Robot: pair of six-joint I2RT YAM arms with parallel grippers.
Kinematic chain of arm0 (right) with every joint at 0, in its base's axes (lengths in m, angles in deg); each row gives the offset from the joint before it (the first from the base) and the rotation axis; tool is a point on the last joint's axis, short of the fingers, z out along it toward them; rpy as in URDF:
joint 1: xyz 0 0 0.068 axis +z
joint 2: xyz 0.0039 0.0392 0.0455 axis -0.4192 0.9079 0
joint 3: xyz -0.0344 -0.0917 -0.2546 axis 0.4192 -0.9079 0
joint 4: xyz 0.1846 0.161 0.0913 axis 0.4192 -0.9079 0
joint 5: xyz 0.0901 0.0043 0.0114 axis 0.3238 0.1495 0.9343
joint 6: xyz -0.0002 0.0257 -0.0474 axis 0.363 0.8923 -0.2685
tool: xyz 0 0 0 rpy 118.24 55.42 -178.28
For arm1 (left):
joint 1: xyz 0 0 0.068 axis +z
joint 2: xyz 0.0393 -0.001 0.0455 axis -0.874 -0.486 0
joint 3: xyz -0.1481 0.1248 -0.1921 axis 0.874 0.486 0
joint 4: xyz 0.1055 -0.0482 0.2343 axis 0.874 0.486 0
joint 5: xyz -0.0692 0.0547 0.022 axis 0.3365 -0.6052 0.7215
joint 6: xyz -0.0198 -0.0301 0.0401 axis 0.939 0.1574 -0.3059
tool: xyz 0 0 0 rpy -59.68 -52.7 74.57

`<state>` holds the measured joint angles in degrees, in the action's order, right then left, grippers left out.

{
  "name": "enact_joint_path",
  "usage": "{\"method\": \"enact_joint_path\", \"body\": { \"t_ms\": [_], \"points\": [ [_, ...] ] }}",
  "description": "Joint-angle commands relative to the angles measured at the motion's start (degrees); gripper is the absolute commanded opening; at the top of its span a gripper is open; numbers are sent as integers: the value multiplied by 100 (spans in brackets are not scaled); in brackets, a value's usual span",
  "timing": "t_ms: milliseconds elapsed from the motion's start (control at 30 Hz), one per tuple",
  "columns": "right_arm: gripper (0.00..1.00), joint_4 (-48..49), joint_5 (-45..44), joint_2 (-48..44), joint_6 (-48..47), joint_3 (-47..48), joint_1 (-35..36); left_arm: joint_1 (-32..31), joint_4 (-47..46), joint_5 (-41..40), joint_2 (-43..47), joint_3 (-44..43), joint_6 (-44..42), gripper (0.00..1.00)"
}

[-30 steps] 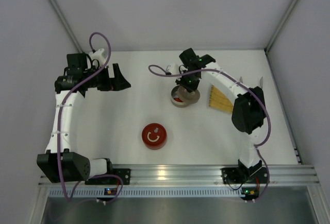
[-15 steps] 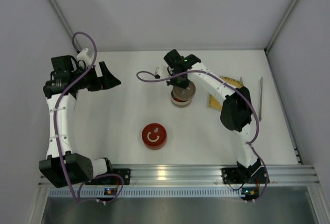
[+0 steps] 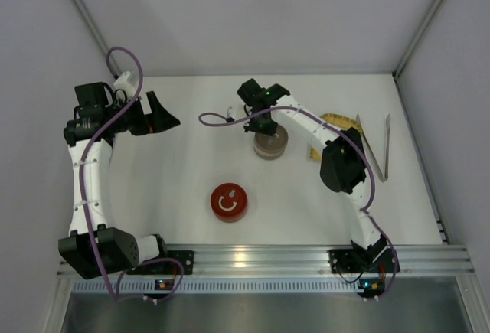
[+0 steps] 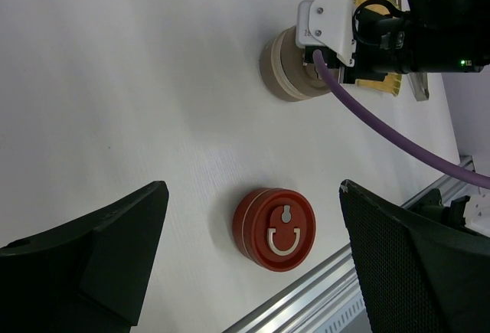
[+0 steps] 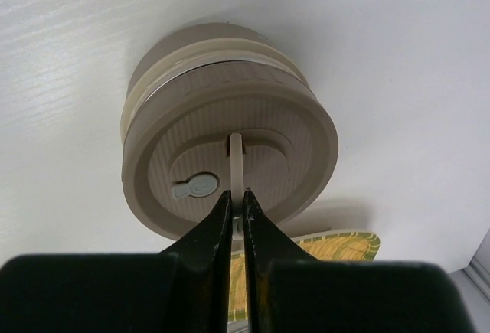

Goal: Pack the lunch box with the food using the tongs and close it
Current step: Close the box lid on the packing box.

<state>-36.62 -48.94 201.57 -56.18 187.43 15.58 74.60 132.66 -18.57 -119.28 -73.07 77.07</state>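
Closure has just come: the lid (image 5: 230, 157) now covers the lunch box (image 3: 270, 146) at mid-worktop, where red food showed a second ago. The right gripper (image 5: 237, 199) keeps its fingers clenched on the lid's thin tab, while the left gripper (image 3: 164, 113) hangs released at far left. With the tongs (image 3: 377, 148) lying at the right, only letting go seems left.

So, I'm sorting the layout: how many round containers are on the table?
2: the beige lunch box mid-table, its lid tab pinched by the right fingers; the red container nearer the arm bases. Arms could hide more.

lunch box (image 5: 191, 142): matt plastic; tongs (image 3: 387, 145): bare metal; table (image 3: 191, 164): matt white
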Motion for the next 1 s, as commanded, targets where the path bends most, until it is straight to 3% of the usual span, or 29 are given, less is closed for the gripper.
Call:
{"method": "enact_joint_path", "body": {
  "t_ms": [0, 967],
  "points": [
    [0, -271, 49, 13, -28, 225, 148, 48, -293, 181, 174, 28, -54, 98],
    [0, -156, 181, 110, -266, 366, 148, 57, -346, 181, 244, 204, -98, 98]
  ]
}}
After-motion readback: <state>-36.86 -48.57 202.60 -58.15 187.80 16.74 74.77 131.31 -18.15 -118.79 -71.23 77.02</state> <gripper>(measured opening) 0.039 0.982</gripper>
